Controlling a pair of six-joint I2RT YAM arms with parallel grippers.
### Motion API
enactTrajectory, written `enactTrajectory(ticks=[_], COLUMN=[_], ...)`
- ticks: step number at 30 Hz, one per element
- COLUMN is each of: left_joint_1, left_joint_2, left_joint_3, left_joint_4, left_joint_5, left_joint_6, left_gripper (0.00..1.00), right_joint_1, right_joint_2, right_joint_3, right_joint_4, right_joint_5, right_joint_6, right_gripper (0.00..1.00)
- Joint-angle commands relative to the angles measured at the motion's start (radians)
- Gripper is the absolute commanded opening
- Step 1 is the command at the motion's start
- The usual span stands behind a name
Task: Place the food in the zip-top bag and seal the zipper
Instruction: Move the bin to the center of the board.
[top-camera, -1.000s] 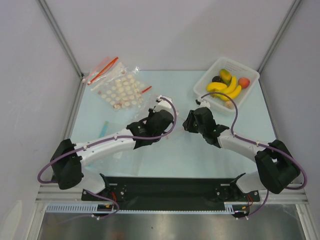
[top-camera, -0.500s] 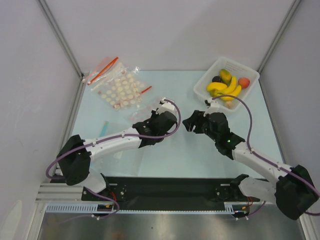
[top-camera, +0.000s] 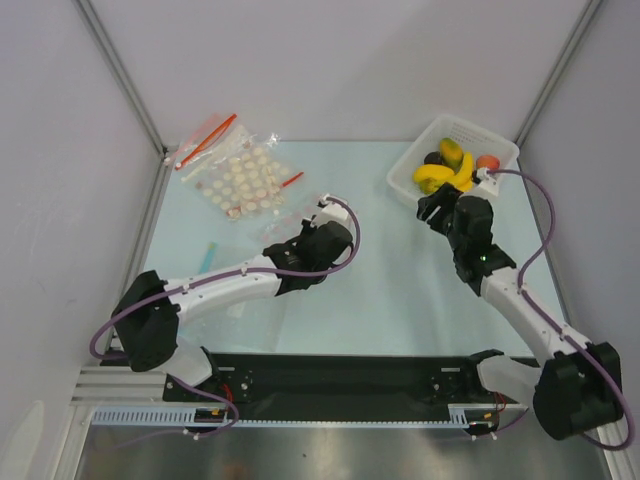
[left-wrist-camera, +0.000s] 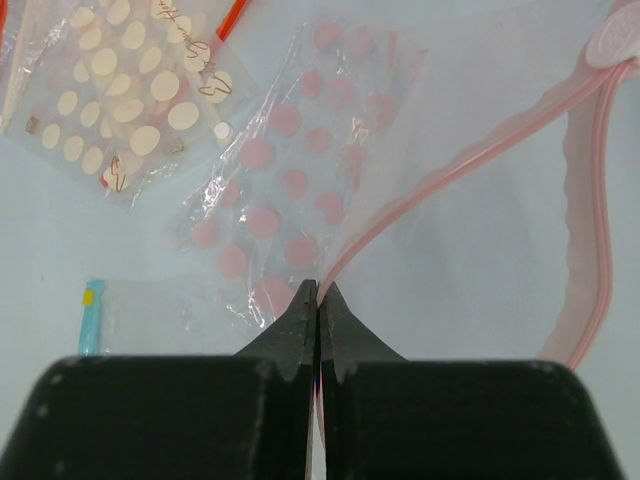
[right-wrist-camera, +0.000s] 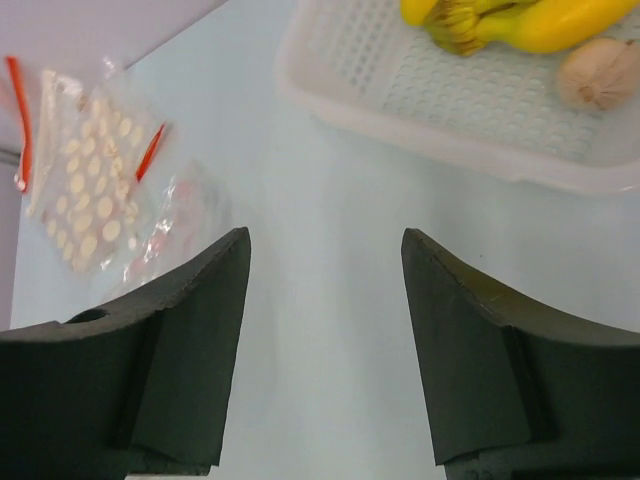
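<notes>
The zip-top bag (left-wrist-camera: 285, 190), clear with pale pink dots, lies on the table in front of my left gripper (left-wrist-camera: 319, 290). The gripper is shut on its pink zipper (left-wrist-camera: 440, 180) edge, and the mouth gapes to the right. In the top view the bag (top-camera: 290, 222) shows beside the left gripper (top-camera: 316, 216). My right gripper (right-wrist-camera: 325, 240) is open and empty, just short of the white basket (right-wrist-camera: 450, 115). The banana bunch (top-camera: 440, 178), peach (top-camera: 487, 162), mango (top-camera: 452, 152) and dark purple piece (top-camera: 433, 158) lie in the basket (top-camera: 400, 180). The beige piece (right-wrist-camera: 600, 75) shows in the right wrist view.
A clear bag of cream discs (top-camera: 240, 180) with red strips lies at the back left, beyond the dotted bag. A small blue-topped packet (top-camera: 208, 258) lies near the left arm. Grey walls and metal frame posts close in the table on both sides.
My right arm has swung from the table's middle back and right to the basket's near edge. The left arm shifted slightly right with the bag edge, then held still.
</notes>
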Motion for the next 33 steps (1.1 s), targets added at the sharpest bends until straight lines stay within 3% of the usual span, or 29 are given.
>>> enactTrajectory(ticks=[1,5,9,15,19,24,29,33], left_joint_1=[0.008,0.006,0.005,0.003,0.005,0.003,0.002,-0.006], left_joint_2=[-0.056,-0.058,-0.07,-0.078,-0.085,-0.099,-0.105,-0.105], left_joint_3=[0.012,0.019,0.009,0.009,0.004,0.003,-0.005,-0.001], left_joint_4=[0.034,0.022,0.023,0.022,0.025,0.019,0.022,0.019], left_joint_5=[0.009,0.012,0.024,0.027,0.033,0.039,0.036,0.032], left_joint_6=[0.009,0.004,-0.002,-0.003,-0.006,-0.009,-0.008,-0.008], left_gripper=[0.0,0.0,0.0,0.0,0.0,0.0,0.0,0.0], right_joint_1=[-0.08,-0.127,-0.13,-0.139,-0.148,-0.111,0.002,0.01], right_joint_2=[0.111,0.299,0.512,0.666,0.738,0.653,0.452,0.294], right_joint_3=[0.106,0.239,0.443,0.565,0.602,0.456,0.265,0.116], right_joint_4=[-0.016,-0.022,-0.135,-0.244,-0.324,-0.297,-0.269,-0.278], right_joint_5=[0.056,0.014,0.03,0.013,-0.146,-0.246,-0.216,-0.19], right_joint_6=[0.046,0.037,-0.001,-0.016,-0.006,0.019,0.022,0.017], right_gripper=[0.66,0.66,0.66,0.68,0.66,0.62,0.63,0.64])
